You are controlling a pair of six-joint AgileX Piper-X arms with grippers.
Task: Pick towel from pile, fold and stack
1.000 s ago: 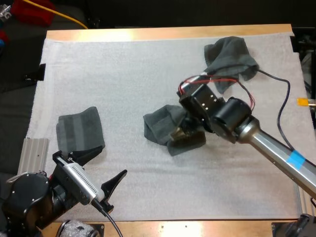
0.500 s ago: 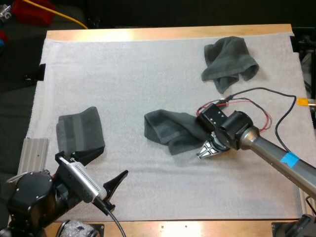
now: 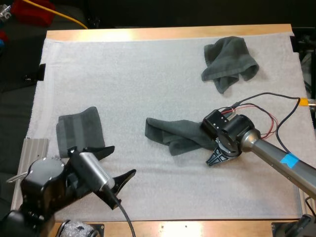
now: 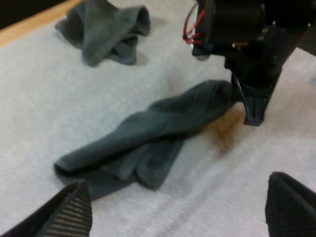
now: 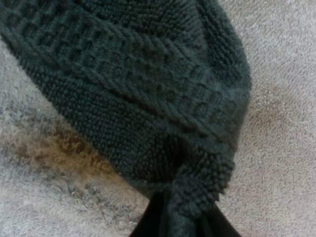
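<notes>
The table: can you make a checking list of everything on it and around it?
Surface: white mat on a wooden table.
Job's things: stretched towel mid-mat; crumpled towel at the far right; folded towel at the near left.
Clutter: round container with crinkled clear plastic at the table's near left edge.
Grippers: right gripper, jaws pinched on the stretched towel's right end; left gripper, jaws open, touching nothing, beside the folded towel.
Cables: yellow cable beyond the table's far left corner.
Surroundings: ribbed metal piece off the mat's left edge.
</notes>
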